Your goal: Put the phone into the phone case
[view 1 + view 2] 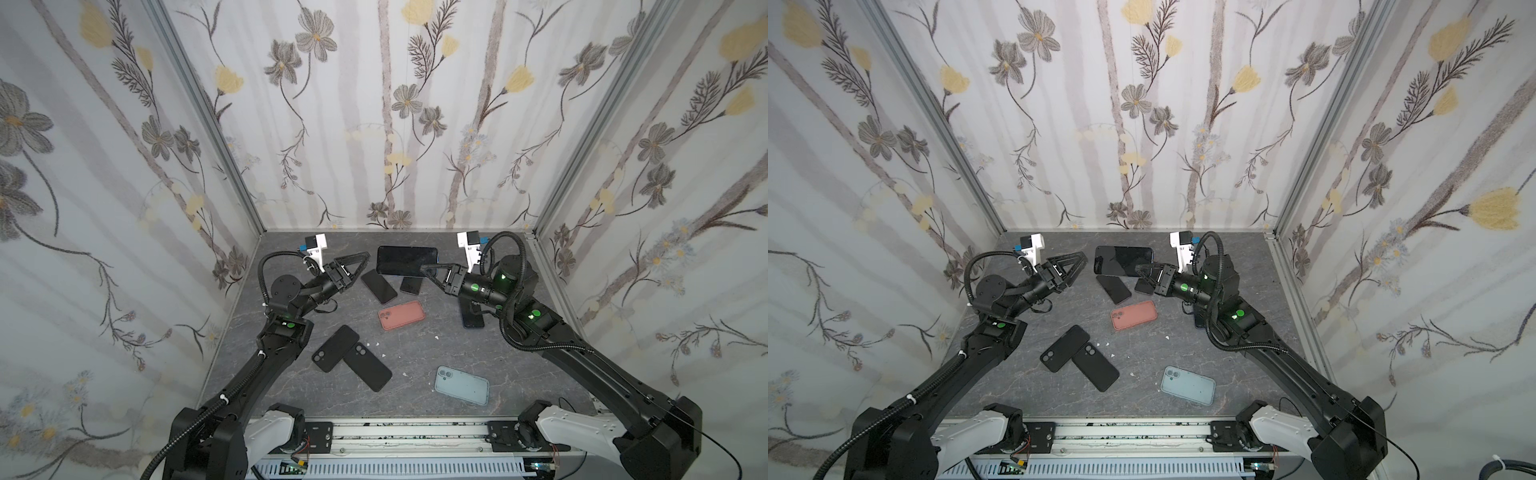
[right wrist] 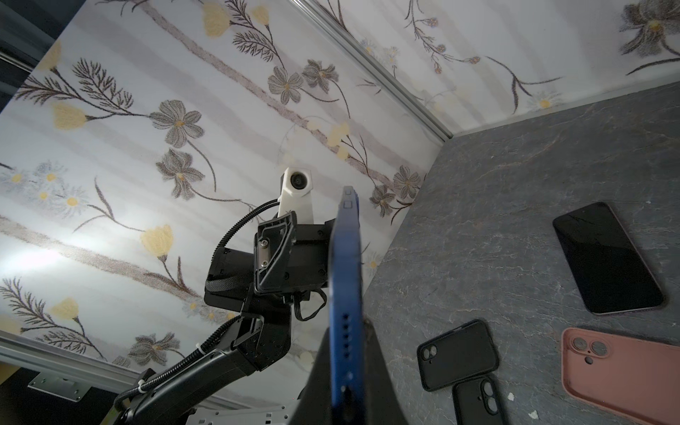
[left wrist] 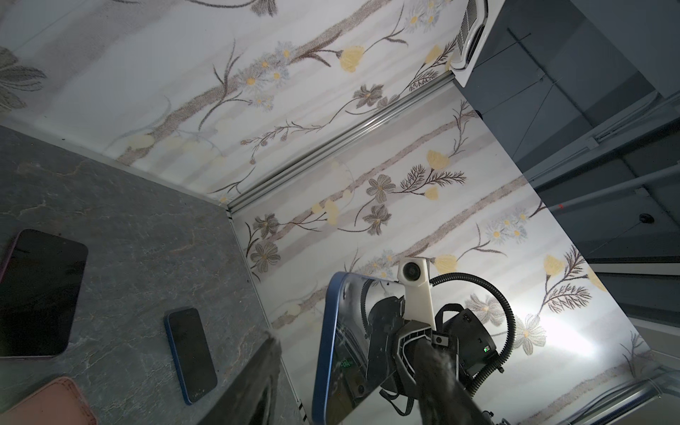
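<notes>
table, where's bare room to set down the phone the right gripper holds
Bare: the middle of the table, between the pink case, the black cases and the light blue case. Crowded: the far end, where dark phones lie by the pink case.

Left gripper (image 1: 362, 262) spread, right gripper (image 1: 424, 271) clamped.

Blue phone (image 2: 346, 287) aloft, screen dark; pink phone case (image 1: 401, 314) flat, back up.

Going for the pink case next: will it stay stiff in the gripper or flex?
The pink case looks matte with rounded edges, so probably soft and grippy; pinched by one side it may bend. It looks thin, so likely light. It lies flat on the table, so its low edge may be hard to catch.
</notes>
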Tool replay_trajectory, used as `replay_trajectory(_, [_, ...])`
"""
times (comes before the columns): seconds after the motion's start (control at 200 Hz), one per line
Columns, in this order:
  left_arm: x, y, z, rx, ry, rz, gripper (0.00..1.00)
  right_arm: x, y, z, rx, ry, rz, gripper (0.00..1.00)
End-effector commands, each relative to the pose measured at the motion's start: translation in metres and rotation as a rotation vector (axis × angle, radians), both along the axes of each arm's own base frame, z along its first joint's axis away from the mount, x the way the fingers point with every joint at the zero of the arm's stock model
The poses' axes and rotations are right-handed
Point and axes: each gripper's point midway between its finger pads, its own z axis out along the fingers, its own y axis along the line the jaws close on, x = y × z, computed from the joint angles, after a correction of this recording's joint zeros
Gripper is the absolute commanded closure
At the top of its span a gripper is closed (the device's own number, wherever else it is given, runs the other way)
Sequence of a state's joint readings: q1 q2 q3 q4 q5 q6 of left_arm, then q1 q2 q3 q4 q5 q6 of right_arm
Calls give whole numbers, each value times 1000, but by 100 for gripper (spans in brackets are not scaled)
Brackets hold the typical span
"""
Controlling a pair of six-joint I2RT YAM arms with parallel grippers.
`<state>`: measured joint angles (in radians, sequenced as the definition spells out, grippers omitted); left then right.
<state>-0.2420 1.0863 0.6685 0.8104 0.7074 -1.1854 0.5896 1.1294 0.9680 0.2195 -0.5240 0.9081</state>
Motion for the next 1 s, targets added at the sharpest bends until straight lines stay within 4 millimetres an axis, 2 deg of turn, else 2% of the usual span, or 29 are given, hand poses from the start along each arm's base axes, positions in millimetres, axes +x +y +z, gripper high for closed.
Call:
replay_trajectory(0.0, [6,10,-16,53,20,68,40,6,-7,14,37,-45,-26,100])
replay_trajectory(0.065, [13,17,-35,122,33,131,39,11,-10,6,16,-32,-34,100])
replay_trajectory(0.24, [29,32,-117,405,194,259,39,25,-20,-30,-106,22,-84,100])
replay_trajectory(0.345, [26,21,-164,603,281,239,40,34,-30,-62,-216,74,-118,100])
replay_trajectory(0.515, [16,6,-227,847,351,213,44,50,-42,-106,-372,154,-137,100])
replay_trajectory(0.555, [16,5,-233,873,347,213,46,52,-41,-114,-402,166,-131,100])
replay_trajectory(0.58, [15,4,-246,904,367,205,47,54,-41,-118,-417,172,-129,100])
replay_trajectory(0.654, [14,1,-262,948,394,200,48,60,-42,-133,-460,201,-131,100])
replay_trajectory(0.774, [10,-15,-284,1014,401,162,48,66,-40,-154,-511,248,-112,100])
replay_trajectory(0.879, [12,-24,-300,1079,399,154,49,69,-38,-164,-534,274,-92,100])
replay_trajectory(0.994, [19,-28,-318,1142,423,141,56,69,-37,-169,-548,285,-81,100])
